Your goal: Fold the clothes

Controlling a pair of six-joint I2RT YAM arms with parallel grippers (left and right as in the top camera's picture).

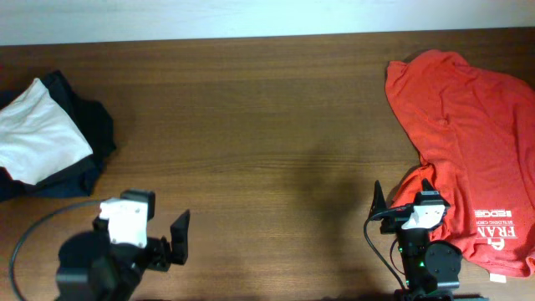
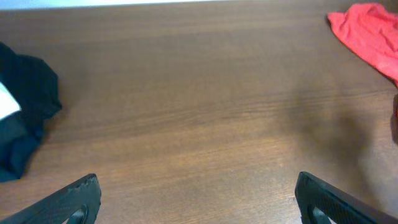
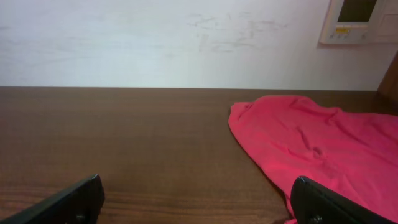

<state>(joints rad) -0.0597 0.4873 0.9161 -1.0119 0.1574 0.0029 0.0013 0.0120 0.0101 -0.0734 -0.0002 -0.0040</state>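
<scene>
A red T-shirt with white lettering lies spread and rumpled on the right of the wooden table; it also shows as the red T-shirt and, at the far right of the left wrist view, as the red T-shirt. At the left edge a white garment lies on dark navy garments, and those navy garments show again. My left gripper hangs open over bare wood. My right gripper is open, its right finger over the red shirt's near left edge.
A white wall runs behind the table's far edge, with a wall panel at the upper right. A grey cable loops by the left arm's base near the front edge. Bare wood lies between the two piles.
</scene>
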